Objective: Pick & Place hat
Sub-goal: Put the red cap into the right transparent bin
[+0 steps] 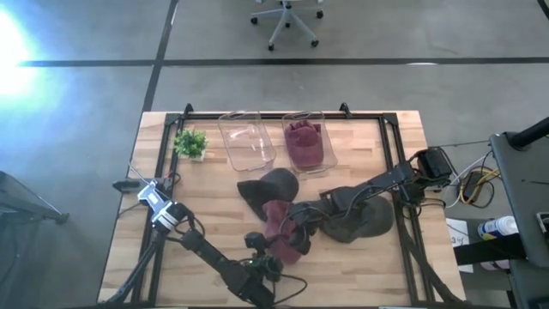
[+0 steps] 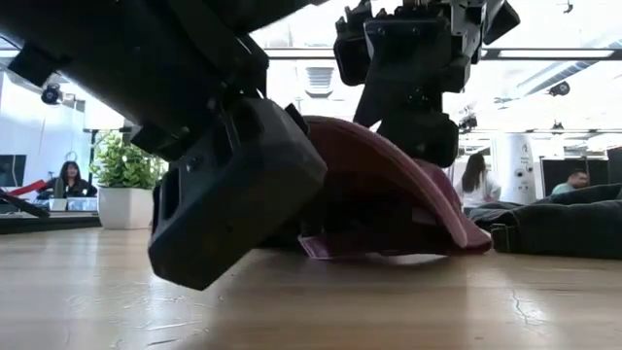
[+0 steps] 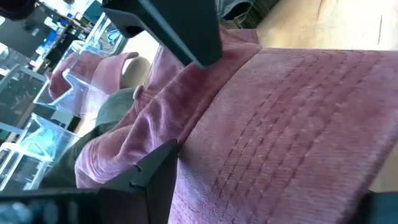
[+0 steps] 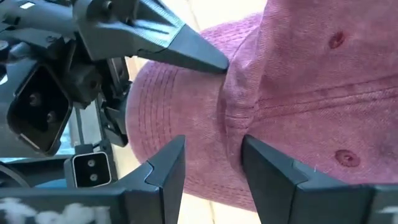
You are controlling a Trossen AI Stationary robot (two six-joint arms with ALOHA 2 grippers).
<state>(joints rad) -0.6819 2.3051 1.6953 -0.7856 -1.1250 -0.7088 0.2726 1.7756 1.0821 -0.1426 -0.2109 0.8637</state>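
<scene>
Both grippers at maroon corduroy cap (image 1: 279,225), table centre: left gripper (image 1: 286,249) fingers spread astride brim; right gripper (image 4: 211,163) fingers parted around crown fold.

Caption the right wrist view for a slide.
Right gripper straddles a fold of the maroon cap, left gripper at its brim.

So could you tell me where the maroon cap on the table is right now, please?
In the high view the maroon cap lies near the table's front middle, between the left gripper and right gripper, just in front of a dark cap.
</scene>
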